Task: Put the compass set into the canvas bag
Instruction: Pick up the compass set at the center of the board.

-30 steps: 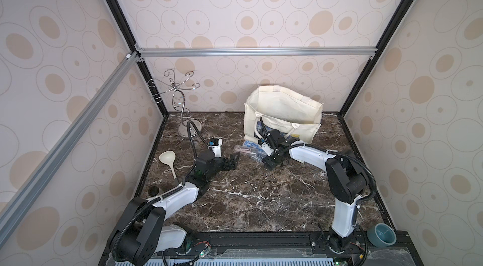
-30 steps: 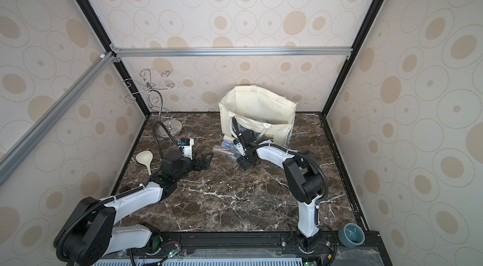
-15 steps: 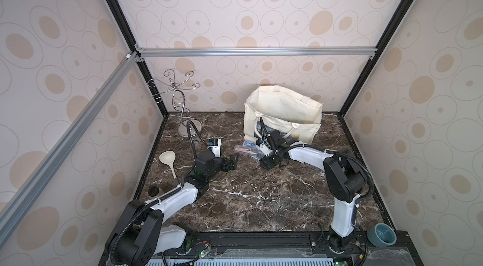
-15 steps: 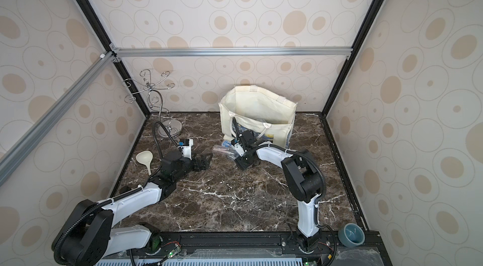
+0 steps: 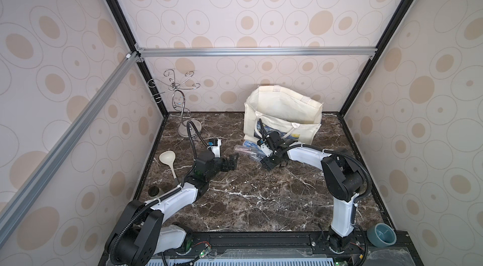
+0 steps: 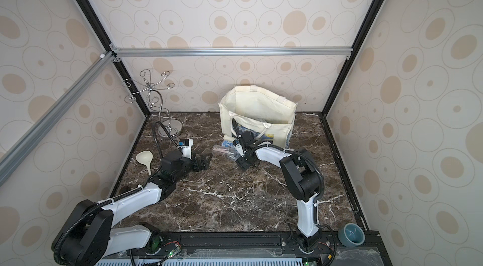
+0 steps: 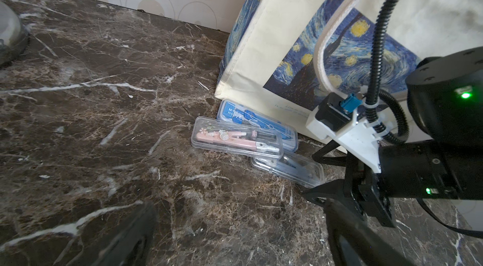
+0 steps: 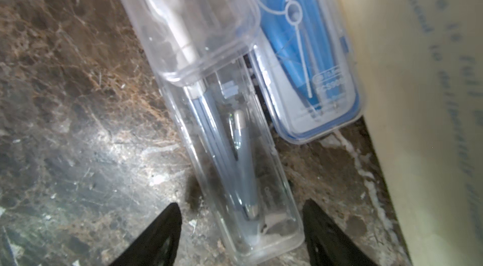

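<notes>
Three compass set cases lie on the marble table against the foot of the canvas bag: a pink one, a blue one and a clear one with a grey compass. The pink case overlaps the clear one. My right gripper is open, its fingers on either side of the clear case's near end with a small gap each side. My left gripper is open over bare table, left of the cases.
A wire stand rises at the back left corner. A cream ladle and a small dark round object lie by the left wall. A teal bowl sits beyond the front rail on the right.
My right gripper has edged slightly toward the table's front at the cases. The left arm has not moved.
</notes>
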Tool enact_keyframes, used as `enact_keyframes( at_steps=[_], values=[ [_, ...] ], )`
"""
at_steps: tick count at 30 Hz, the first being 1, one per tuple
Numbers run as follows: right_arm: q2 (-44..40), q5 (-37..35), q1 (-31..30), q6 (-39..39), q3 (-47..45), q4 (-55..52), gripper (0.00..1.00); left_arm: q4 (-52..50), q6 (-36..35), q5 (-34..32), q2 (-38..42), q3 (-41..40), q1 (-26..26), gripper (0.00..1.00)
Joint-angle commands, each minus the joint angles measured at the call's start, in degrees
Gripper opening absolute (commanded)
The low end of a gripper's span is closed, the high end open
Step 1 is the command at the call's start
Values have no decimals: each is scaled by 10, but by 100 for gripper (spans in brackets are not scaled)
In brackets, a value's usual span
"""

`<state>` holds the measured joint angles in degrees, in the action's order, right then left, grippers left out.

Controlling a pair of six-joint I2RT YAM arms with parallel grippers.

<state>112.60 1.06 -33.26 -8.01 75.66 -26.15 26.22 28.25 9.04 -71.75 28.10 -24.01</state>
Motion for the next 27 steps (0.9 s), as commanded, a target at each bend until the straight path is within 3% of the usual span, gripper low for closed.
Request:
enact_keyframes(
  at_steps=[1,7,16,21,27],
  values=[
    [16,40,-1,-14,10,-28,74,0,-10,-5,6,3,-2,100],
    [-6,79,-6,-9,-23,-9,67,-1,-12,-5,5,6,-1,100],
    [-1,2,-32,0,-22,-29,51,-5,-18,-5,0,11,-1,100],
    [-6,5,-38,8,-33,-30,43,-9,-21,-8,3,10,-1,100],
    [-43,14,-52,7,-60,-32,41,-11,-26,-13,6,7,-1,100]
  ],
)
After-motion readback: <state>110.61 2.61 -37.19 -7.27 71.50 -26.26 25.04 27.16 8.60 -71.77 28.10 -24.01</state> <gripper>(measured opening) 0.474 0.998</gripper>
